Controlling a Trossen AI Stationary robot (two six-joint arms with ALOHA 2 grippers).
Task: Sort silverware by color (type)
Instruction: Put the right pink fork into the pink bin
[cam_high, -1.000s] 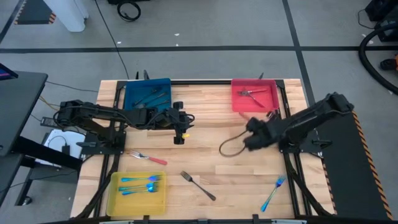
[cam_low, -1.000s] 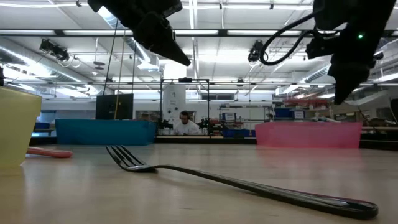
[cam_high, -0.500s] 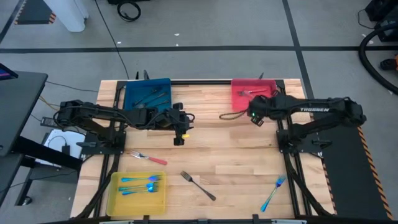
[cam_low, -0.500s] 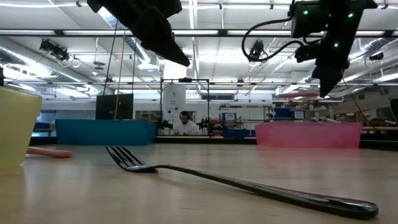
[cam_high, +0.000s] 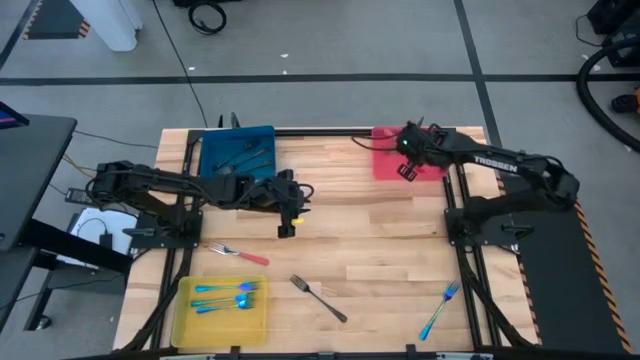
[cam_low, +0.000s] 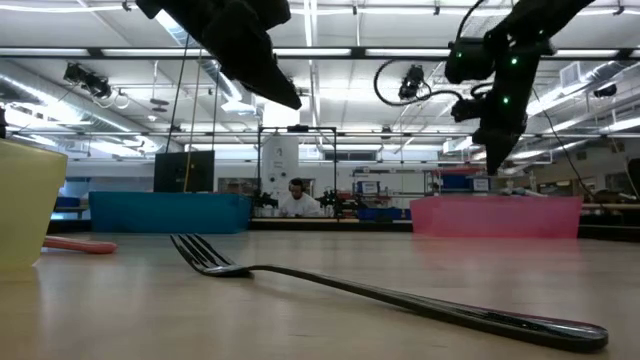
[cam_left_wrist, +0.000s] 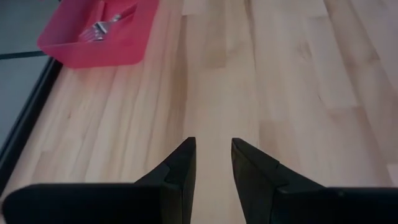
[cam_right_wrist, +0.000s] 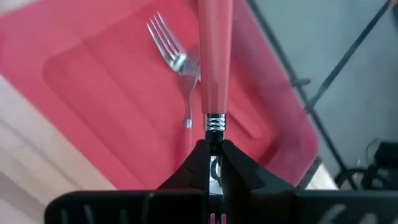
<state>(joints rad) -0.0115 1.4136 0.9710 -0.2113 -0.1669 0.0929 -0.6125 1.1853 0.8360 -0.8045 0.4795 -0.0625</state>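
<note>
My right gripper (cam_high: 407, 171) hangs over the red tray (cam_high: 385, 160) at the table's far right, shut on a red-handled utensil (cam_right_wrist: 214, 56). A metal fork (cam_right_wrist: 172, 48) lies on that tray's floor. My left gripper (cam_high: 285, 228) hovers open over the table's middle, and its wrist view shows nothing between the fingers (cam_left_wrist: 180, 174). On the bare table lie a red-handled fork (cam_high: 238, 253), a grey fork (cam_high: 318, 298) and a blue fork (cam_high: 438, 312). My right gripper pinches the utensil's metal neck (cam_right_wrist: 214, 124), just behind the handle's ringed collar, between its two fingers. The red handle (cam_right_wrist: 214, 68) sticks out past the fingertips, crosswise to them and roughly level. The utensil is clear of the tray; its working end is hidden behind the fingers.
A blue tray (cam_high: 238, 150) with dark utensils stands at the far left. A yellow tray (cam_high: 220, 318) with several blue utensils (cam_high: 225, 295) stands at the near left. The low view shows the grey fork (cam_low: 380, 290) close up, with both arms above the table.
My right gripper has swung from above the table's middle right toward the far edge and now hangs over the red tray. It has stayed shut.
</note>
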